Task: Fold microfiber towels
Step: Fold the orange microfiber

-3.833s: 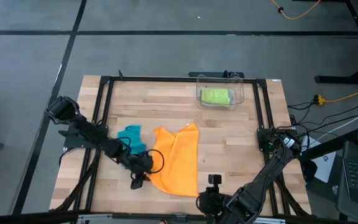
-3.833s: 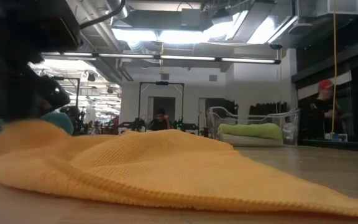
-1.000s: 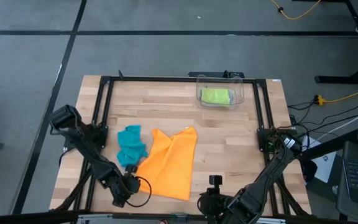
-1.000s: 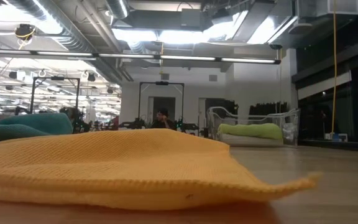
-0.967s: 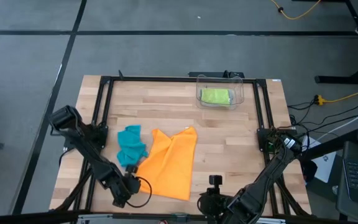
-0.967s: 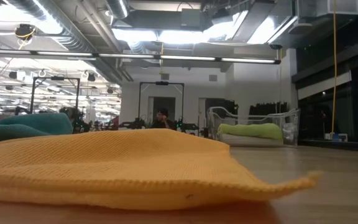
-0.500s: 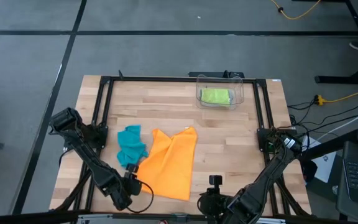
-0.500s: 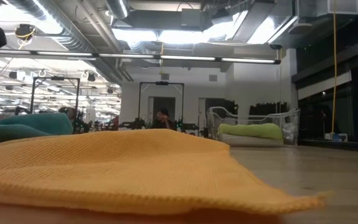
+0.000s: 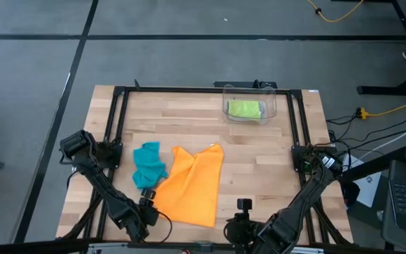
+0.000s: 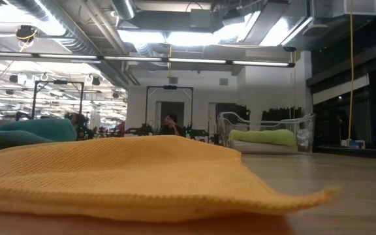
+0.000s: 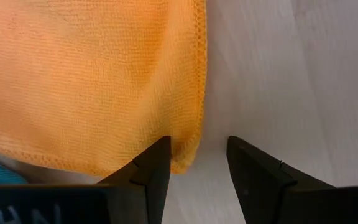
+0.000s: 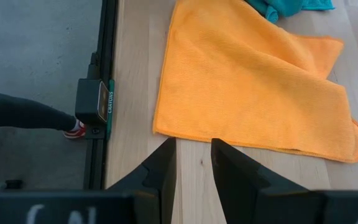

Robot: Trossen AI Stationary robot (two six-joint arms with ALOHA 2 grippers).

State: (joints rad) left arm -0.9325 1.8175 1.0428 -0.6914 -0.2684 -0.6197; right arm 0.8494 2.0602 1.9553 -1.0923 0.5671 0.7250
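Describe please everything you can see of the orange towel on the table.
The orange towel is a soft, knitted-looking cloth with a stitched hem. It lies open and unfolded, a little askew and slightly rumpled, on the near middle of the wooden table. The teal towel lies bunched against its left edge. The left end effector, open, sits at its near-left corner without gripping it.
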